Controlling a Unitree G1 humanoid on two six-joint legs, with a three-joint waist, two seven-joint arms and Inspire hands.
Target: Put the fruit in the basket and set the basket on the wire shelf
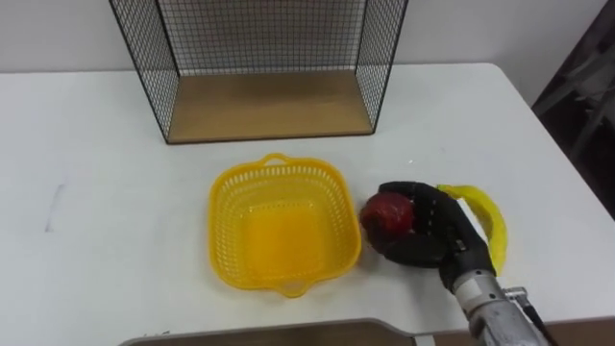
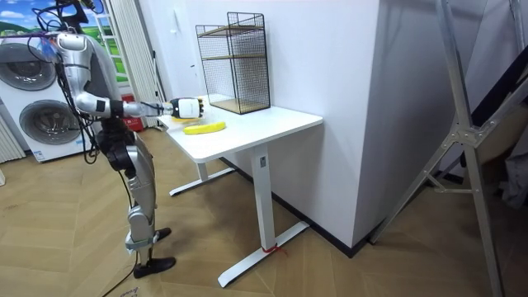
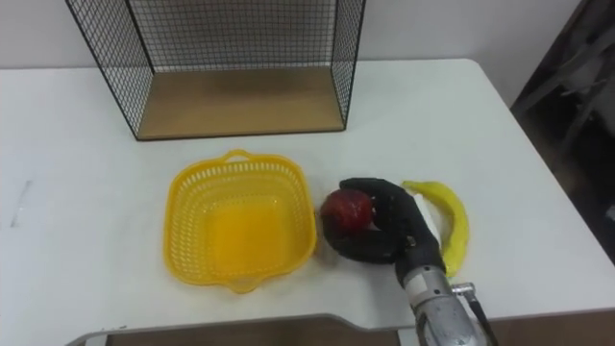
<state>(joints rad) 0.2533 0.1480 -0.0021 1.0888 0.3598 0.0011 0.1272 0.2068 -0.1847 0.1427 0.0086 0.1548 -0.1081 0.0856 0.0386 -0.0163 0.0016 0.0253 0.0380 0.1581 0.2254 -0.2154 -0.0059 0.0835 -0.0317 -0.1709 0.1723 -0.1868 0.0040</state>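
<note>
The right hand (image 1: 434, 238), fingers curled round the red apple (image 1: 386, 213), sits just beside the empty yellow basket (image 1: 215, 223) on the table (image 1: 96, 173), the banana (image 1: 491, 217) lying at its other side, so no fruit is in yet, and carrying the basket to the wire shelf (image 1: 269, 108) behind remains.

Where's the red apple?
In the eye views, the apple is gripped by the right hand, just right of the yellow basket, with the banana beyond the hand.

Bright, even indoor light, soft faint shadow beside the basket (image 1: 223, 227) on white table (image 1: 96, 173)
</note>
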